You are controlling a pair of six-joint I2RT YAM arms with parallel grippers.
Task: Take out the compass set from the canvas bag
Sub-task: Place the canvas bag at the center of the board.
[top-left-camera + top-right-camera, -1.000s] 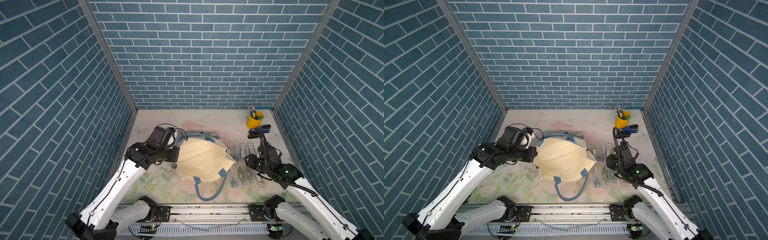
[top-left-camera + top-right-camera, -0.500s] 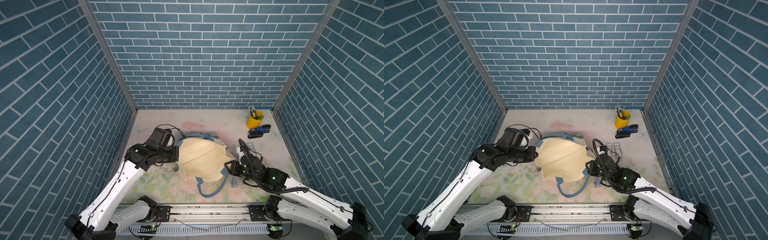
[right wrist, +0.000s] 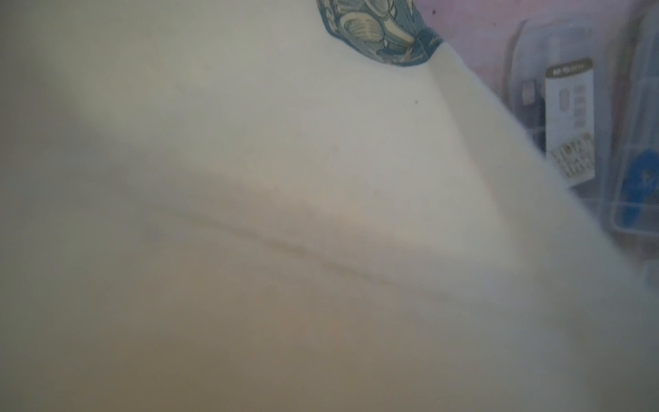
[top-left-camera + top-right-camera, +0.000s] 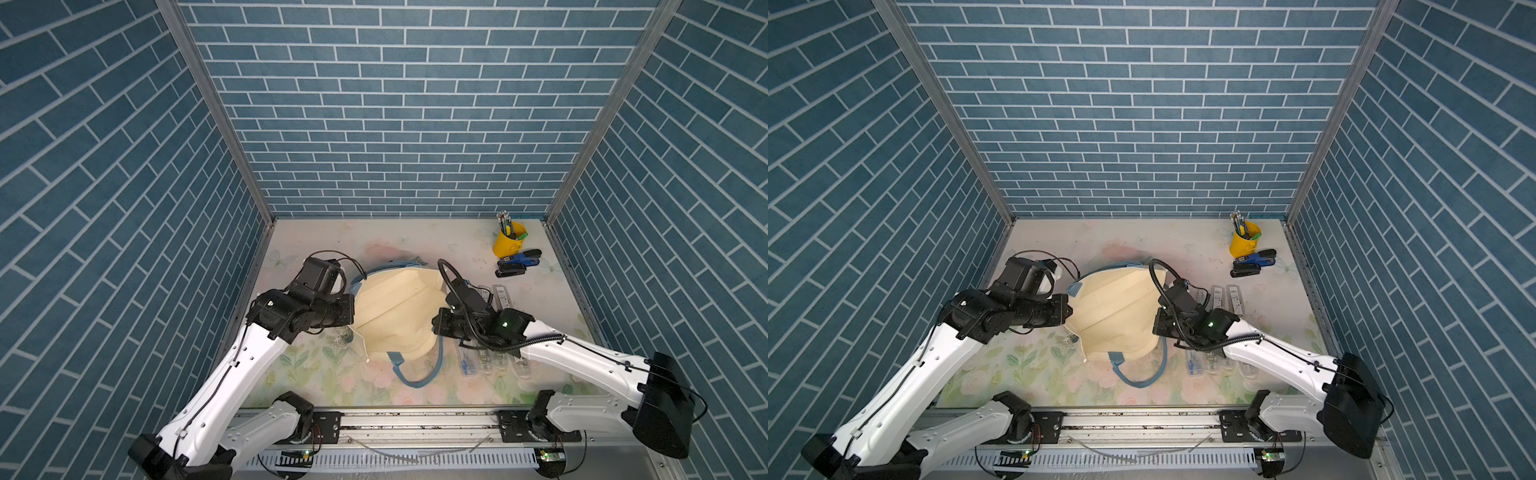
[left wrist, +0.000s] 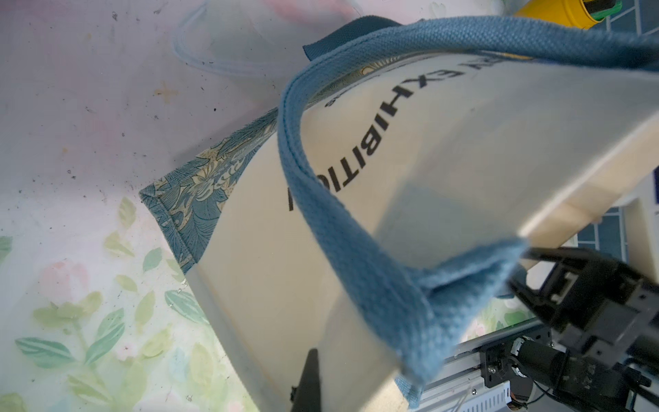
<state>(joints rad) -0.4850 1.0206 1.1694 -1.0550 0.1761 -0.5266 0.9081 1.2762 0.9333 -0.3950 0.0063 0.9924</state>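
The canvas bag (image 4: 395, 316) hangs between the two grippers, propped up off the flowered table (image 4: 332, 241) with its mouth spread, presumably so the inside can be reached. The left gripper (image 4: 352, 311) is fully closed on the bag's rim at its own side; in the left wrist view only one dark fingertip (image 5: 310, 371) shows against the cloth. The right gripper (image 4: 434, 326) is pressed to the opposite rim with its jaws drawn together on the hem, just beside the end of a blue strap handle (image 5: 321, 214), and its wrist camera sees almost nothing but cream fabric. The pinch looks like a second hold to pull the opening wider, not a grasp on the contents. No compass set shows inside the bag; the pictures hide the interior. The canvas is stiff, matte and creased, and it holds a curved wall where it is lifted. The straps are thick woven webbing, and the other strap (image 4: 415, 374) lies slack on the table below the right gripper. A blue-green floral band (image 5: 192, 192) edges the base under dark block lettering (image 5: 374, 135). Flat clear plastic cases (image 4: 498, 296) with blue parts lie just behind and beneath the right gripper's wrist, outside the bag. A yellow pencil cup (image 4: 508, 239) and a stapler (image 4: 517, 264) stand well beyond.
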